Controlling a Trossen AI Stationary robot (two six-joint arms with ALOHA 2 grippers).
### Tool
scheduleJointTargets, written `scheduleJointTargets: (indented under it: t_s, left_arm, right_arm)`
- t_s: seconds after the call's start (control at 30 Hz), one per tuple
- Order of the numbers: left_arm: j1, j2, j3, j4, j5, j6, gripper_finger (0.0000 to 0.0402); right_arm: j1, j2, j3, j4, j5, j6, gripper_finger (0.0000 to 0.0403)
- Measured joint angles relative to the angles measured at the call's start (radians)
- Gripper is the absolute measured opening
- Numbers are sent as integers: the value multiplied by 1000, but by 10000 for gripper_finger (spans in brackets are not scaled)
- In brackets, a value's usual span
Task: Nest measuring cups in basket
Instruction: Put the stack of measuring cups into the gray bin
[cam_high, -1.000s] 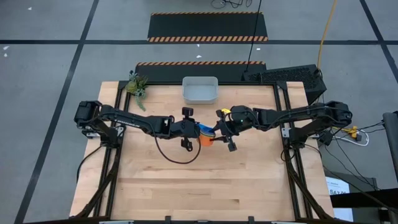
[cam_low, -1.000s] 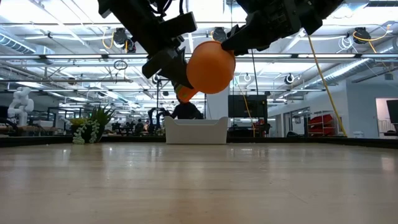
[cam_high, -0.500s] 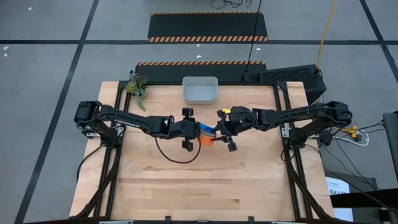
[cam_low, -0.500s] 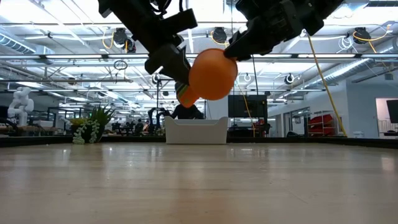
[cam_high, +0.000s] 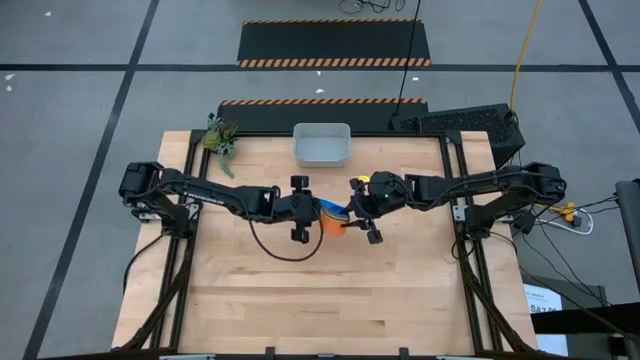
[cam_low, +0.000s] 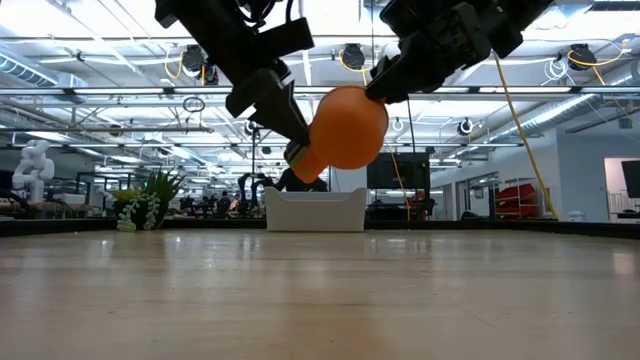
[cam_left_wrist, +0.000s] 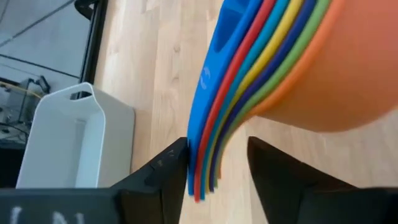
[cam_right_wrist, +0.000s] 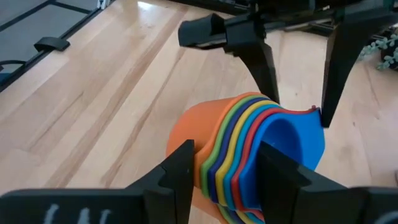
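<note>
My left pincer (cam_low: 290, 125) has been loosening, its fingers now standing apart around the handles of the nested measuring cups (cam_low: 345, 127). My right pincer (cam_high: 357, 212) is clamping the stack's rim, holding it above the counter (cam_high: 320, 290), near the basket (cam_high: 321, 145).

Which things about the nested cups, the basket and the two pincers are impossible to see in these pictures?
- Inner cups of the stack: low view, hidden inside the orange outer cup.
- Basket contents: low view, wall blocks them.
- Right pincer contact: wrist view, cut off by the edge.
- Left pincer contact: unclear.
</note>
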Motion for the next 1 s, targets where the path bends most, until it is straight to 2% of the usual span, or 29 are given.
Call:
scheduleJointTargets:
  t_s: [0.27,0.33,0.43,0.53,0.7,0.8,1.0]
  left_arm:
    - [0,0,-1,-124,-21,-126,264]
    - [0,0,-5,-157,-34,-171,277]
    - [-5,0,-48,-123,-65,-219,283]
    - [-15,0,-114,-14,-119,-229,284]
    - [-46,0,-250,310,-230,-188,285]
    - [-76,0,-295,450,-293,-145,285]
    - [-125,0,-311,497,-343,-59,285]
  right_arm:
    - [0,0,0,-14,6,-1,121]
    - [0,0,0,-14,5,-1,121]
    - [0,0,0,-13,2,-3,121]
    - [0,0,0,-12,0,-3,121]
    - [0,0,0,-13,-1,0,121]
    - [0,0,0,-13,-2,0,121]
    - [-2,0,0,-13,-2,0,121]
